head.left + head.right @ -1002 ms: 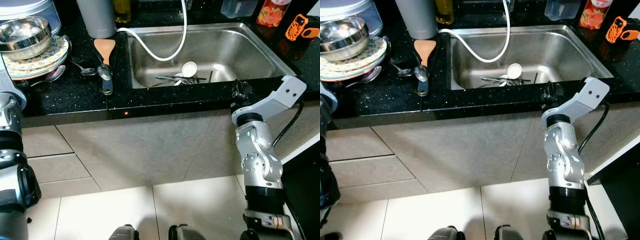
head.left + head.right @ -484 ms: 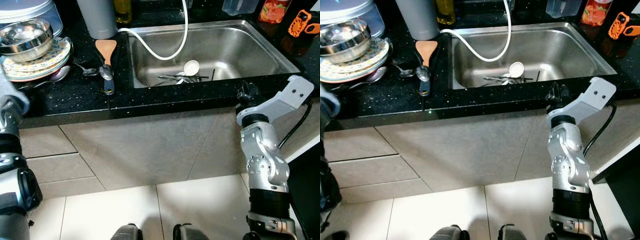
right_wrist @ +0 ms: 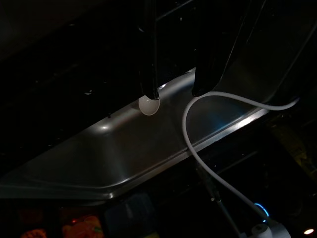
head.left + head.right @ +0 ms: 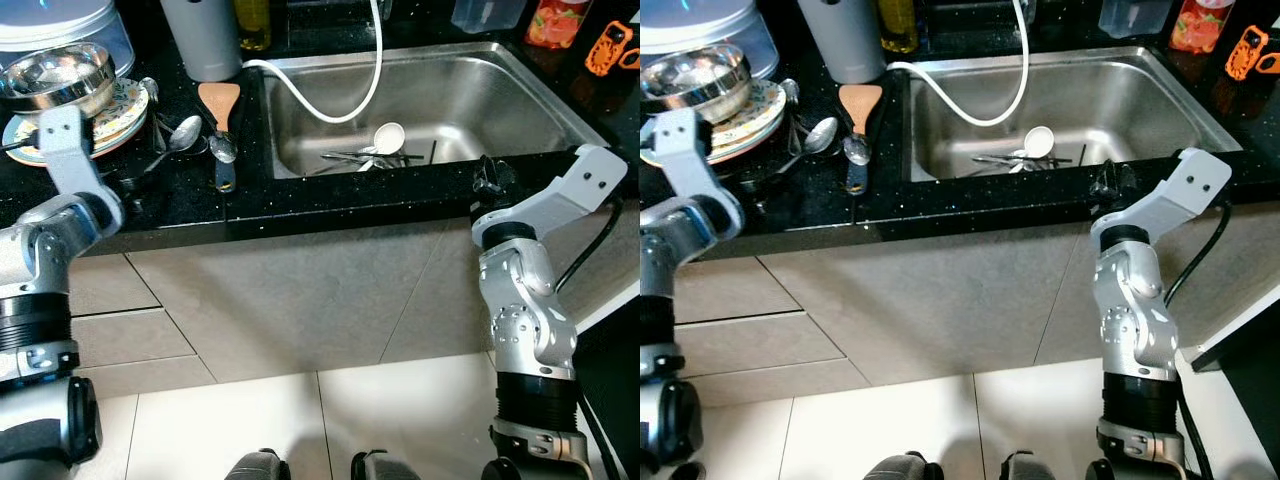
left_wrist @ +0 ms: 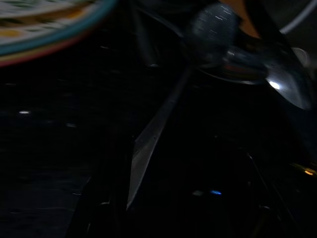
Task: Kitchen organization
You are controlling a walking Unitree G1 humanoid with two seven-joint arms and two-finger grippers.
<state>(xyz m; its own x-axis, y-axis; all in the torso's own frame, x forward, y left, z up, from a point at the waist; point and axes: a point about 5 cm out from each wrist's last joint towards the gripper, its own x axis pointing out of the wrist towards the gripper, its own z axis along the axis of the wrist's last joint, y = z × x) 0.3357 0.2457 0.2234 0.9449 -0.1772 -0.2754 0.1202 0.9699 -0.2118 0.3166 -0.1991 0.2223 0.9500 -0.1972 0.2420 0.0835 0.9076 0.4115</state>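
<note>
Several spoons lie on the black counter point(image 4: 180, 205); the largest spoon point(image 4: 186, 130) sits beside a wooden spatula point(image 4: 219, 100). My left gripper point(image 4: 132, 186) hovers low over the counter's front, with that spoon's handle point(image 5: 158, 124) held between its fingers. A white ladle point(image 4: 388, 135) and dark cutlery point(image 4: 350, 156) rest in the steel sink point(image 4: 500, 90). My right gripper point(image 4: 490, 178) is at the sink's front rim, open point(image 3: 174, 93), pointing over the basin toward the ladle point(image 3: 149, 105).
Patterned plates point(image 4: 125, 105) with a steel bowl point(image 4: 60, 70) on them stand at the left. A white hose point(image 4: 340, 110) loops into the sink. A grey canister point(image 4: 200, 40) and bottles line the back. An orange tool point(image 4: 612, 45) lies at the far right.
My left arm has moved right along the counter, bringing its gripper next to the spoons. The right arm stays at the sink's edge. The camera has shifted a little.
</note>
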